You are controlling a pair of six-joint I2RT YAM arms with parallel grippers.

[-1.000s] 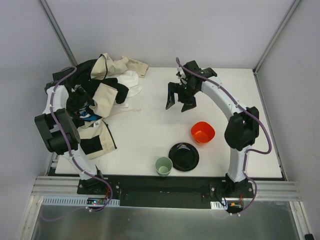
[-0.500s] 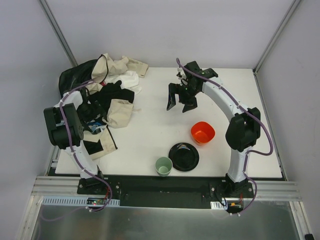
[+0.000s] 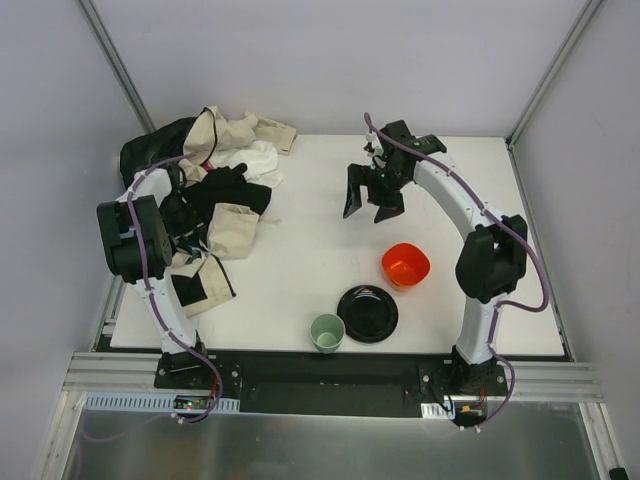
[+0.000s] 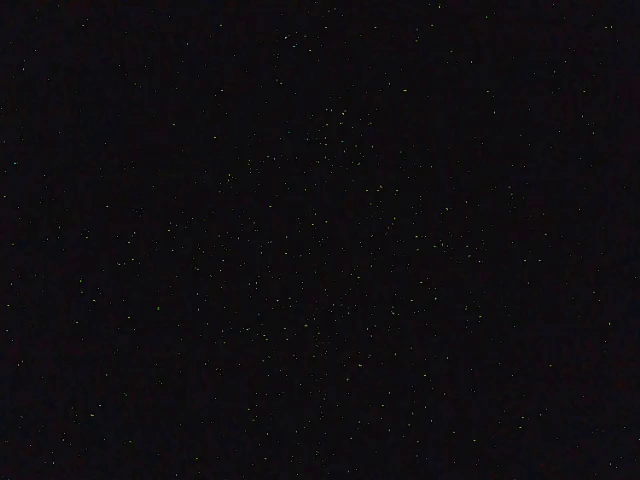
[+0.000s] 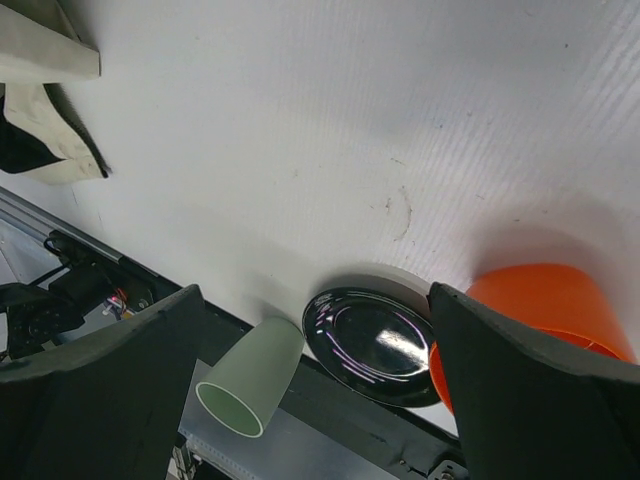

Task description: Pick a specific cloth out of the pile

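While the left hand lies buried in the pile, grip hidden, the right hand gapes empty

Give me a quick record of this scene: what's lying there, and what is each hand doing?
pile: mixed fabrics, black, beige and white, far left
cloth: orange-red one just showing in the pile
left hand: down in the pile; open or shut unclear, its camera is dark
right hand: open, empty, above the table
bowl: orange, near right
plate: black, beside the bowl
cup: pale green, upright, left of the plate
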